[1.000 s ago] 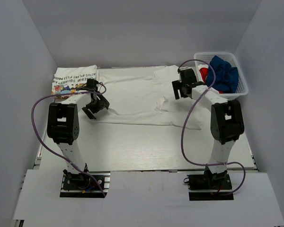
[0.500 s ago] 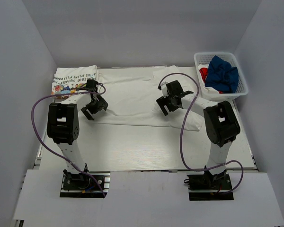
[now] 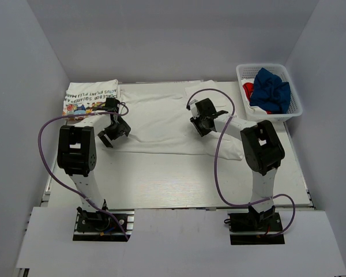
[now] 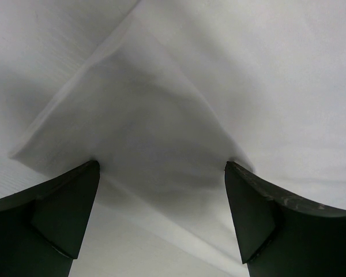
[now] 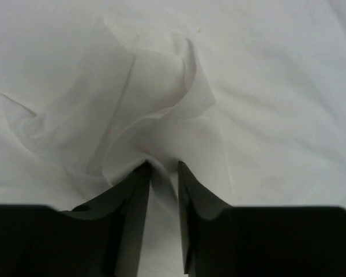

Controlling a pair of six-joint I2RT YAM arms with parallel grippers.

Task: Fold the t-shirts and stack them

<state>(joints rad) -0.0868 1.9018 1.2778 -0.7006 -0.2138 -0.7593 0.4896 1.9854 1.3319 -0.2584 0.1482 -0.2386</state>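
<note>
A plain white t-shirt [image 3: 161,115] lies spread flat across the back of the table. My left gripper [image 3: 108,136] [image 4: 161,167] is open, low over the shirt's near left corner [image 4: 132,127], one finger on each side of it. The right gripper [image 3: 198,123] [image 5: 161,168] has its jaws nearly together, pinching a raised fold of the white shirt [image 5: 150,104] near its right sleeve. A folded white t-shirt with colourful print and black lettering [image 3: 90,96] rests at the back left. A navy t-shirt [image 3: 273,88] and a tee showing red [image 3: 249,90] sit in the basket.
The white lattice basket [image 3: 293,109] stands at the back right corner, close to the right arm. Purple cables loop from both arms over the table. Grey walls enclose the table on three sides.
My right arm swung left from beside the basket onto the white shirt and its jaws closed on a fold. The left gripper shifted only slightly.
</note>
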